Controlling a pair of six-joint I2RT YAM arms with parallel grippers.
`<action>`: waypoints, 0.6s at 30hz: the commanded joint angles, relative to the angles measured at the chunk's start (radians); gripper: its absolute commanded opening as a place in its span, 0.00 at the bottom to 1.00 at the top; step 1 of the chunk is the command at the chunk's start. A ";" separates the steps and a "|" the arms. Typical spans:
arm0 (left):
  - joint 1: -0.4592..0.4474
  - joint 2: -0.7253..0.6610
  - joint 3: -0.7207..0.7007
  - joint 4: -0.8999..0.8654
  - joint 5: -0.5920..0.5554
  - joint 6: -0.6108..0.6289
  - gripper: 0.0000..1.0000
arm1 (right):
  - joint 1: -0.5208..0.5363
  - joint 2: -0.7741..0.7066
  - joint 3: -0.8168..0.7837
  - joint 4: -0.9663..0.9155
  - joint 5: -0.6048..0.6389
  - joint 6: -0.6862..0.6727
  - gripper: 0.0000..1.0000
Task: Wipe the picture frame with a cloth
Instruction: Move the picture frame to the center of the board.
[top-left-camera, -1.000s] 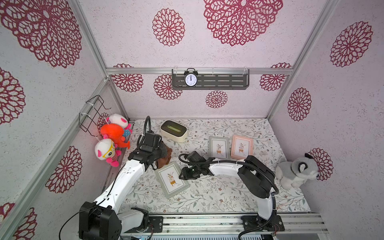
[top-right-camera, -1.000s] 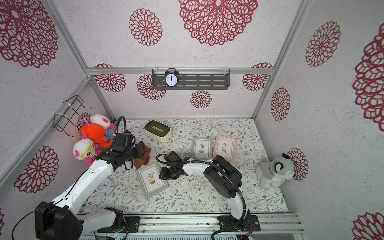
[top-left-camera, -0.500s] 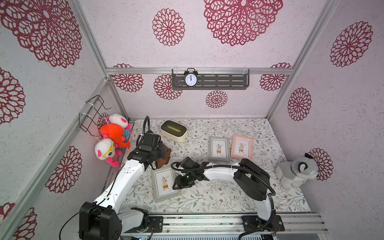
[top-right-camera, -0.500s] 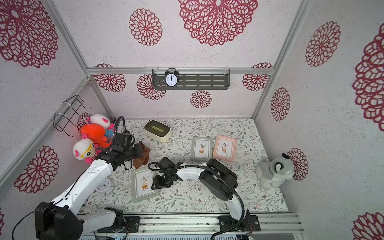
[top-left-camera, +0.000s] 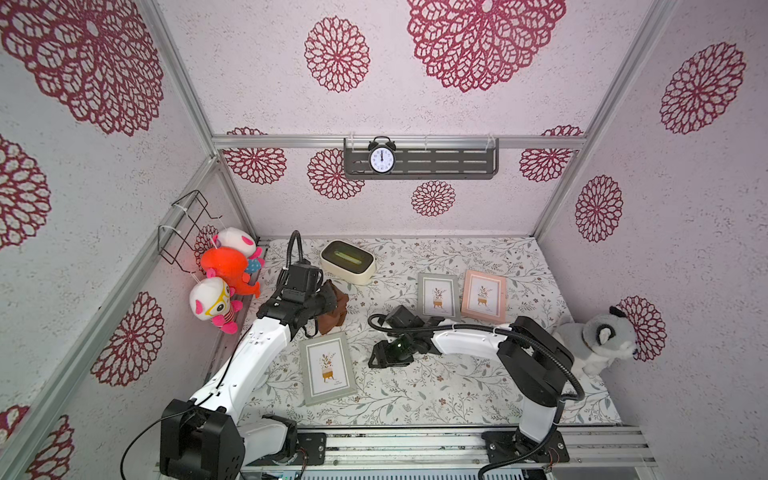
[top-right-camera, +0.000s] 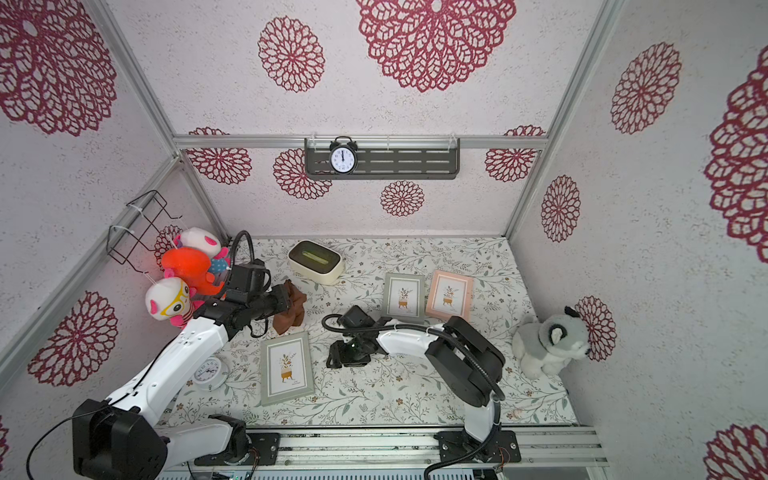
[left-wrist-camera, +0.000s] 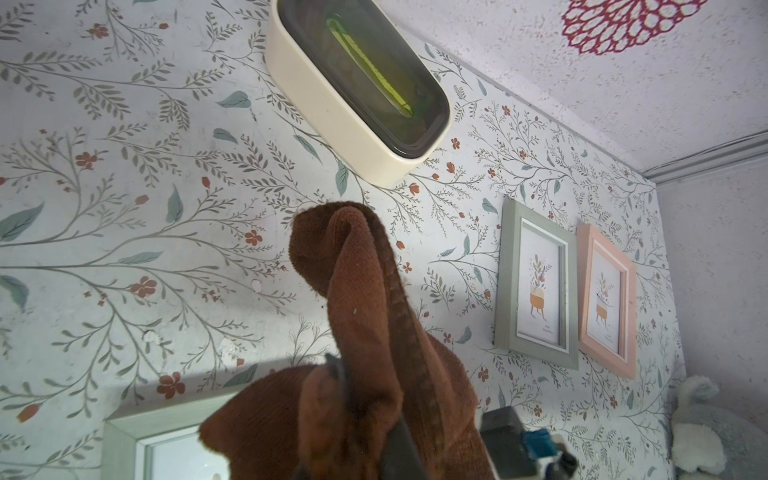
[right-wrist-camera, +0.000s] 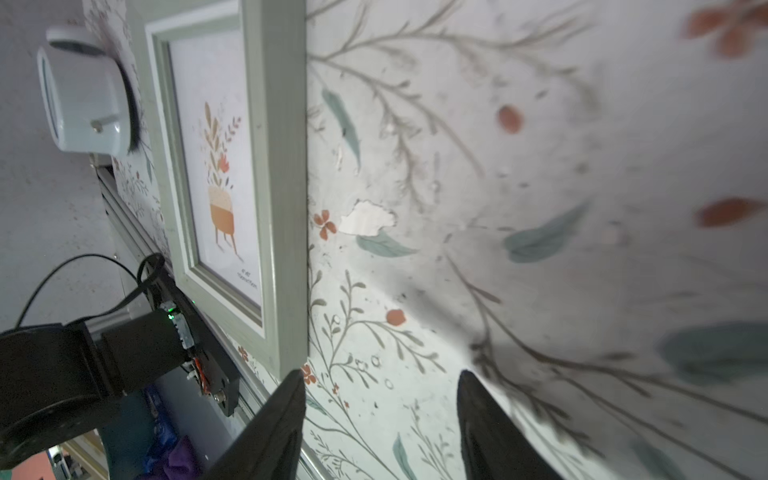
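Left wrist view: my left claw (left-wrist-camera: 368, 415) pinches the cloth (left-wrist-camera: 361, 316), bunched just beyond the green frame (left-wrist-camera: 137, 436). My right claw (right-wrist-camera: 381, 378) gapes empty beside that frame. Best practice, I judge: lower the cloth flat, then sweep lightly.

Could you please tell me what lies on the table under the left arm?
A white round clock lies there, dial up, seen in a top view. The left arm covers part of its rim; anything else beneath the arm is hidden.
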 joint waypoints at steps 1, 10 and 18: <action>-0.044 0.037 0.035 0.078 0.042 -0.018 0.00 | -0.024 -0.107 -0.034 -0.032 0.063 -0.022 0.63; -0.127 0.111 0.014 0.236 0.133 -0.086 0.00 | -0.122 -0.322 -0.172 0.054 0.119 -0.002 0.79; -0.168 0.206 -0.113 0.561 0.303 -0.248 0.00 | -0.209 -0.461 -0.233 0.042 0.130 -0.017 0.94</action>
